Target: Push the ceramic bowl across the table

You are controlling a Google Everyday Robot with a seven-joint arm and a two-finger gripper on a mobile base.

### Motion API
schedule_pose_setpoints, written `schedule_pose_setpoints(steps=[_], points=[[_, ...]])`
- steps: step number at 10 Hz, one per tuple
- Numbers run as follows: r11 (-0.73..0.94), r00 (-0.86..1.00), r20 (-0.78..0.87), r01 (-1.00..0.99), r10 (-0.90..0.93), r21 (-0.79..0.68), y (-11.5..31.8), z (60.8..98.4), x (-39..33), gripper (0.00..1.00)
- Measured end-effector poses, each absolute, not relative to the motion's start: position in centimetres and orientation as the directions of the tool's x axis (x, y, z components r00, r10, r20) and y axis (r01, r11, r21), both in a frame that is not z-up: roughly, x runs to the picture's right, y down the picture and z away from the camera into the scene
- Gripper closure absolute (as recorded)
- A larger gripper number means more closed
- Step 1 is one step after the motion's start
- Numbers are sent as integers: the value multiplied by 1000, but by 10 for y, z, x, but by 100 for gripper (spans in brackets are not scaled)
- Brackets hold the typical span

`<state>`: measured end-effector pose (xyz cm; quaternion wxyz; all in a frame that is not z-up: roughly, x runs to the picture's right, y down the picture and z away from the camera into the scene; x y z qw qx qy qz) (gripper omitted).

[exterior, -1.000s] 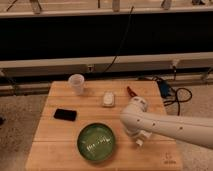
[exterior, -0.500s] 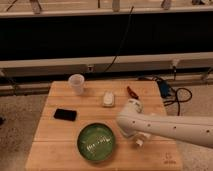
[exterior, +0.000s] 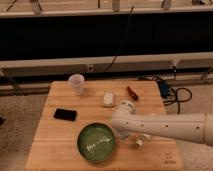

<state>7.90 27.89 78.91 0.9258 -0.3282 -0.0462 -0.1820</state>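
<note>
We find the gripper low over the table, at the end of a white arm that reaches in from the right edge of the view; whether it is wide, narrow or holding anything, we cannot tell, since the arm's bulk covers most of it. Just to the gripper's left sits the ceramic bowl, dark green and glossy with pale streaks inside, near the front edge of the table, its right rim right beside the arm; whether they touch we cannot tell. Farther left of the gripper and slightly behind it lies a flat black phone. Behind the gripper, a small white object rests near the table's middle, a translucent plastic cup stands toward the far left corner, and a small red and dark item lies near the far edge.
</note>
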Motion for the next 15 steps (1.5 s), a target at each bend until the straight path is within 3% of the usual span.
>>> schedule_pose_setpoints(steps=[4, 7, 9, 15], points=[[694, 902, 252, 430, -350, -577, 283, 792, 45, 100], [692, 901, 257, 433, -350, -578, 283, 790, 44, 94], [685, 893, 268, 450, -362, -573, 284, 790, 38, 100], [663, 866, 305, 500, -397, -557, 287, 789, 13, 100]])
